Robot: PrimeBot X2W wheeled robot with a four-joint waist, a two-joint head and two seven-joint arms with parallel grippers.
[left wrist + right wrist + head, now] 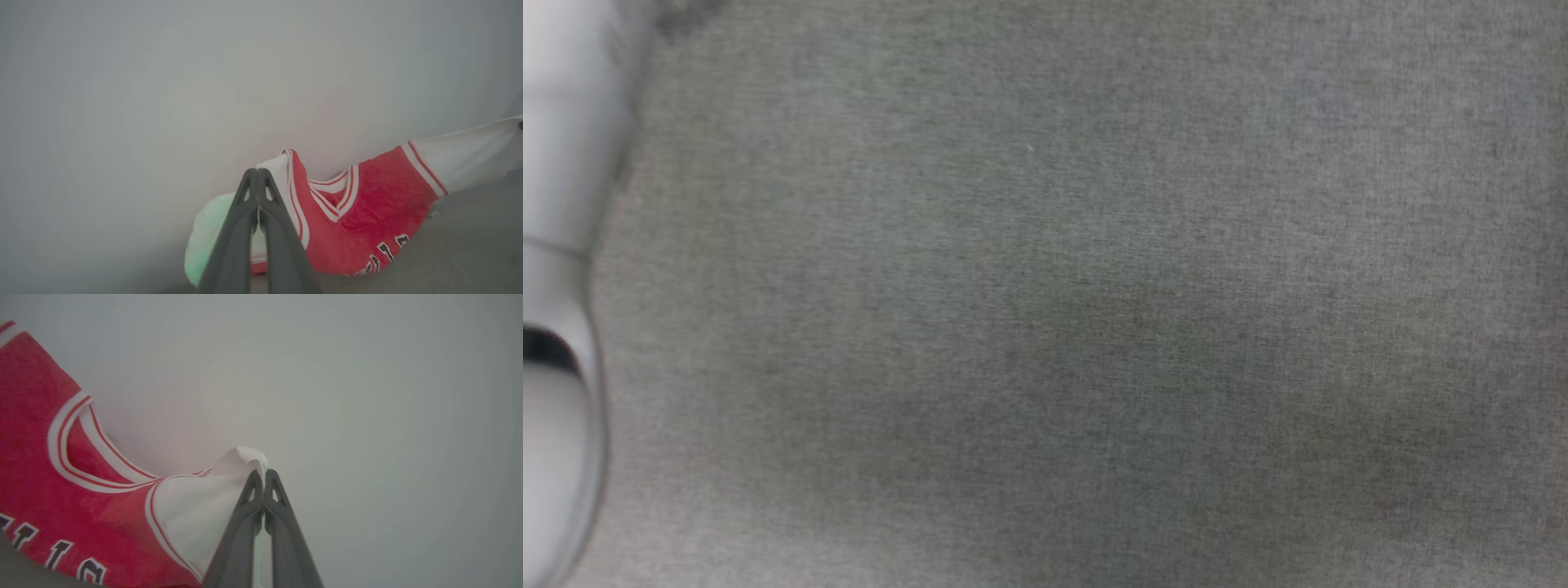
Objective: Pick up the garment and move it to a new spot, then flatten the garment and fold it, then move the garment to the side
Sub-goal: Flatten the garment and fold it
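Holding the garment (367, 212) up by both sleeves

Head view: a pale forearm (556, 163) at the left edge, beside a grey cloth surface (1094, 327).

Left wrist view: the left gripper (258, 173) is pinched tight on one white sleeve, and the red body sags low towards the grey surface.

Right wrist view: the right gripper (263, 475) is clamped on the other sleeve's tip.

This looks like the carry to a new spot. Next, both arms should lower together with the sleeves spread, so the cloth lands flat.
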